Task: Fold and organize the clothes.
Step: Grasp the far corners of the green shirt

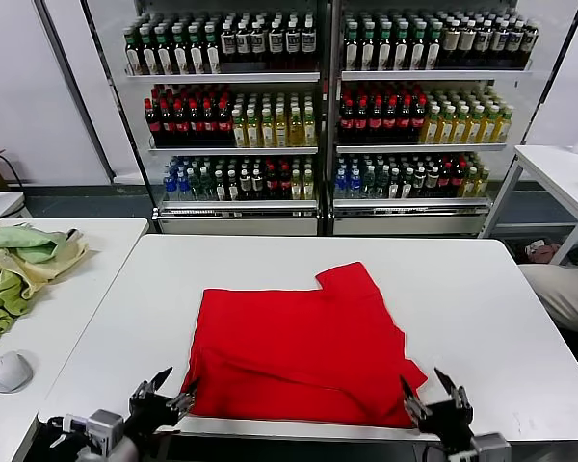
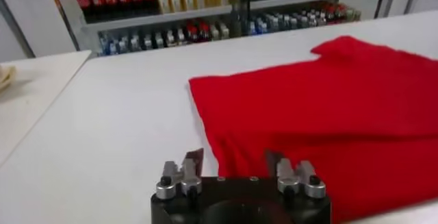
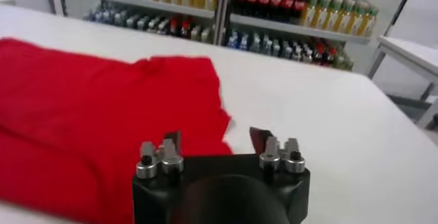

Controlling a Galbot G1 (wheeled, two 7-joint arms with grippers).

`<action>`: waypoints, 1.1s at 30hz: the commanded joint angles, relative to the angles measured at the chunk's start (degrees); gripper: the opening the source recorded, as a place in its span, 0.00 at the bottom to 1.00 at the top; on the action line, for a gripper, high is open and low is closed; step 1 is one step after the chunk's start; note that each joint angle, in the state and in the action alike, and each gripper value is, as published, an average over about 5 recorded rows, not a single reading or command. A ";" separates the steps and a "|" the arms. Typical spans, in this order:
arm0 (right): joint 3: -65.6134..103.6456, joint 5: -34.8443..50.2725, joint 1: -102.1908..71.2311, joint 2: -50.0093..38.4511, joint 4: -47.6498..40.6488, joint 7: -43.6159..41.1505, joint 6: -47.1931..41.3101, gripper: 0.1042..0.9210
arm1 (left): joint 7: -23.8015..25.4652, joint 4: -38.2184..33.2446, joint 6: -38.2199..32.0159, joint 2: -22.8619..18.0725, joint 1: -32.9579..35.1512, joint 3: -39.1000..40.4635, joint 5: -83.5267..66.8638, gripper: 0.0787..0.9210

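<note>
The clothes are one bright red T-shirt [image 1: 299, 351], lying folded on the white table [image 1: 462, 289] with a sleeve pointing toward the far side. No print shows on its upper face. My left gripper [image 1: 176, 382] hovers at the shirt's near left corner, open, with nothing between its fingers. The left wrist view shows the left gripper [image 2: 234, 157] straddling the red T-shirt's [image 2: 328, 109] left edge. My right gripper [image 1: 424, 380] is at the near right corner, also open and empty. In the right wrist view the right gripper [image 3: 217, 136] straddles the T-shirt's [image 3: 89, 109] corner edge.
A heap of pale green and beige cloths [image 1: 19, 265] and a white mouse [image 1: 12, 371] lie on the left side table. Shelves of bottles [image 1: 318, 106] stand behind. Another white table [image 1: 559, 168] and a person's beige leg [image 1: 564, 294] are at the right.
</note>
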 commanded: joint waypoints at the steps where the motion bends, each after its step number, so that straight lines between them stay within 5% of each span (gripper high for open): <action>1: -5.10 4.27 19.27 -0.33 -7.19 1.64 -5.36 0.87 | 1.72 7.59 3.13 -0.36 -18.81 3.58 -3.79 0.78; 8: -14.78 4.44 38.64 2.42 -24.02 1.96 -5.60 0.88 | 4.76 24.69 3.51 -1.96 -36.92 11.65 -5.02 0.88; 19: -21.53 5.64 56.70 11.07 -46.89 1.45 -5.60 0.88 | 10.47 42.72 2.63 -3.24 -50.57 18.83 -4.97 0.88; 33: -21.24 -1.34 64.38 20.14 -64.18 -0.41 -3.75 0.88 | 17.29 47.70 2.64 -3.46 -53.16 20.08 -4.42 0.88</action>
